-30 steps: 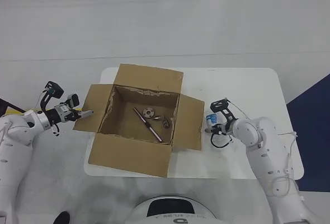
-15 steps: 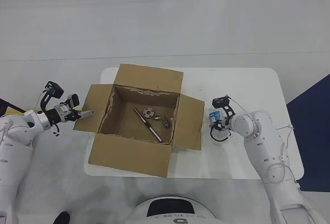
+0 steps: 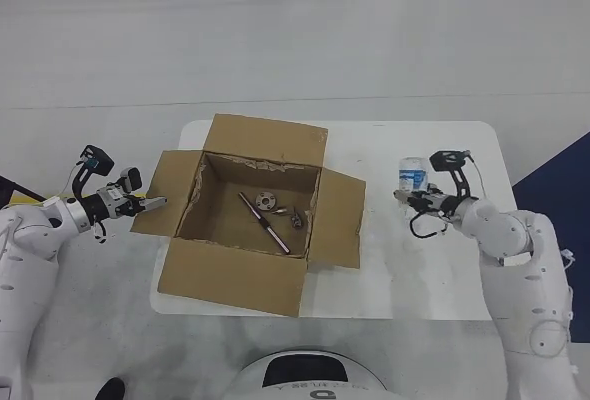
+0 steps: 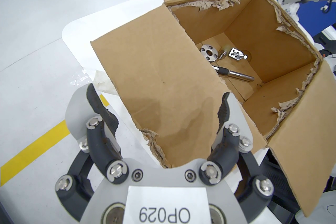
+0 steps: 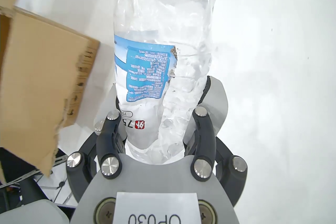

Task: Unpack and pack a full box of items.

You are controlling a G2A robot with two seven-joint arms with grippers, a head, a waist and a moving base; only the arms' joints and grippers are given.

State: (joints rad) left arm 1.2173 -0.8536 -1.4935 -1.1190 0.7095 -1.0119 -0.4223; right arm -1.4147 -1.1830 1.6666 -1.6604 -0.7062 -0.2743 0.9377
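The open corrugated cardboard box (image 3: 237,268) is tan-brown. Inside, the slim metal rod (image 3: 265,223) and round metal flange (image 3: 266,199) are silver. At 3 o'clock, the clear crinkled plastic bottle (image 3: 409,176) wears a blue-and-white label. The rounded surface (image 3: 425,280) is white.

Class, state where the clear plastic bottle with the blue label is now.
In the top view the clear plastic bottle is clamped in the right gripper over the white table, right of the brown cardboard box.
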